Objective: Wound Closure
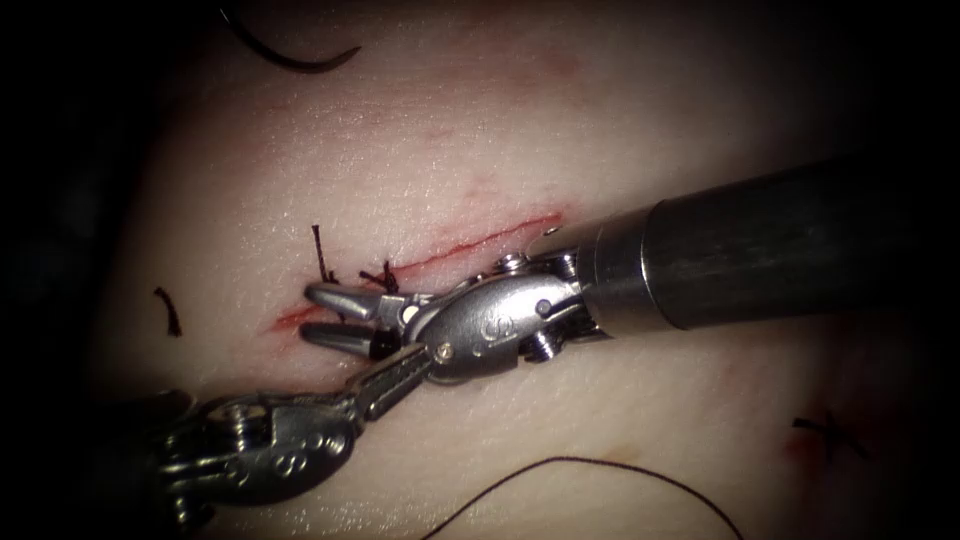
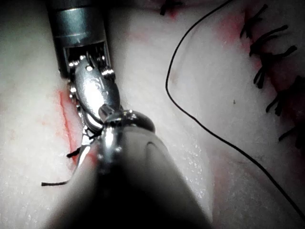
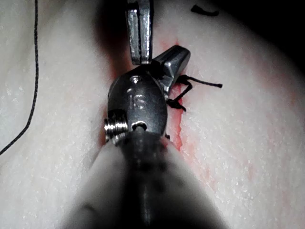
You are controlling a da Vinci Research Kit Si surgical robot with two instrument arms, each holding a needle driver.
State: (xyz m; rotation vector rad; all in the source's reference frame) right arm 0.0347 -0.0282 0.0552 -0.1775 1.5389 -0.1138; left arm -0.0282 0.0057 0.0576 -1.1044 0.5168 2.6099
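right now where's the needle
In the endoscope view the needle lies loose on the tissue, beyond the cut, held by neither tool.

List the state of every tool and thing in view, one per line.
Cut: thin red line, two stitches near its left end.
Stitches: knotted, ends cut short.
Right tool: jaws open, holding nothing, over the cut's left end.
Left tool: jaws shut, nothing seen in them.
Needle: lying free on the tissue, held by neither tool.
Thread: slack, loose on the tissue.
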